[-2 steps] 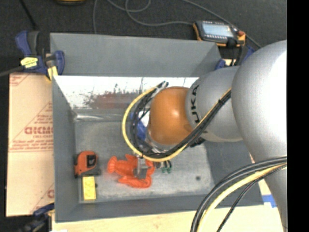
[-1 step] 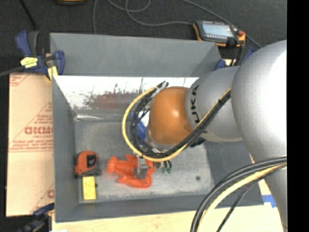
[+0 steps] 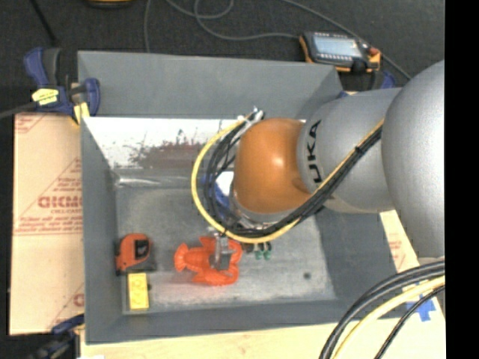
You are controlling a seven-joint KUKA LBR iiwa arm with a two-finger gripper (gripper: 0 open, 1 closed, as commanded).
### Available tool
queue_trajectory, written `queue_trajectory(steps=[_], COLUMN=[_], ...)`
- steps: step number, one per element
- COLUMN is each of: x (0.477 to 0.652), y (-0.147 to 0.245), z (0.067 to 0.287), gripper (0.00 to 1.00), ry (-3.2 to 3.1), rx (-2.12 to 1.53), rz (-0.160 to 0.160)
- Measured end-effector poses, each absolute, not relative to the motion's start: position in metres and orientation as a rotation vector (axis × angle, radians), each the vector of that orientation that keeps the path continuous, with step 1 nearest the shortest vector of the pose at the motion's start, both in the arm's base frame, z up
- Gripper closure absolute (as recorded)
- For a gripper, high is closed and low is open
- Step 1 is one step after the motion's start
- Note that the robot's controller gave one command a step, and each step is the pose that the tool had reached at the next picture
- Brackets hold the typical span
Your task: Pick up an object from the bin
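Orange toy (image 3: 191, 259) beneath end effector (image 3: 222, 253)

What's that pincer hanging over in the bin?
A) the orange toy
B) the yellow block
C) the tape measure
A: the pincer is right above the orange toy, while the tape measure and yellow block lie apart from it, nearer the corner of the bin.
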State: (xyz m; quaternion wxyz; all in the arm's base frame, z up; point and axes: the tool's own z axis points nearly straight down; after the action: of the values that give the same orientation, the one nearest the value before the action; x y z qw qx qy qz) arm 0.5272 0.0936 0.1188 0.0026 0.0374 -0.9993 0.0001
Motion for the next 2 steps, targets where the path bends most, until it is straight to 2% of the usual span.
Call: queue_trajectory(steps=[1, 2], x=[0.526, 0.517], y=[0.108, 0.095], z=[0.133, 0.147], gripper=[1.0, 1.0], ry=[-3.153, -3.127], rx=[0.13, 0.128], rz=[-0.004, 0.001])
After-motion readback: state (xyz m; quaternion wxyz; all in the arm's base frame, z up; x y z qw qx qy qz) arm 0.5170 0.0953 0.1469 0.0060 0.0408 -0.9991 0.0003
